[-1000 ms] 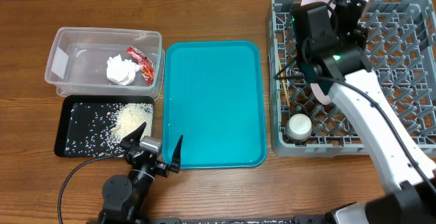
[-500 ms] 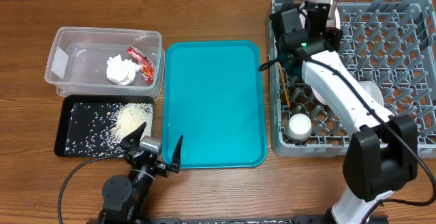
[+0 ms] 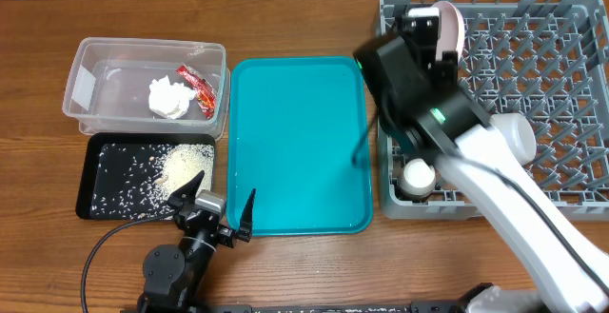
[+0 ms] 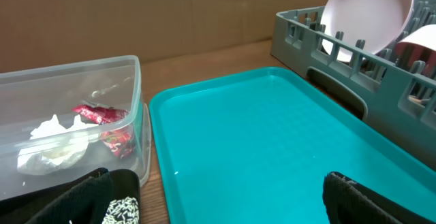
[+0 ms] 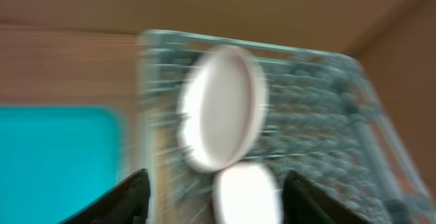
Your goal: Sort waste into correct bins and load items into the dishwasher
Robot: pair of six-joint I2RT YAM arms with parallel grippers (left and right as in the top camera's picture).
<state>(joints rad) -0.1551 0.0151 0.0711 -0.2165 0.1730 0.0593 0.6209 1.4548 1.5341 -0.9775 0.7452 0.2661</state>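
The grey dish rack stands at the right. A pale pink bowl stands on edge in its far left corner, also in the right wrist view and the left wrist view. My right gripper is moving away from the bowl; its jaws are open with nothing between them. A white bowl and a small white cup sit in the rack. The clear tub holds a tissue wad and a red wrapper. Rice lies in the black tray. My left gripper rests open.
A teal tray lies bare between the bins and the rack. My right arm crosses the rack's left side and hides what lies under it. The right wrist view is blurred by motion.
The right gripper has set the pink bowl on edge in the rack's far left corner and opened. Its arm has swung back over the rack's left edge. The left arm stayed still.
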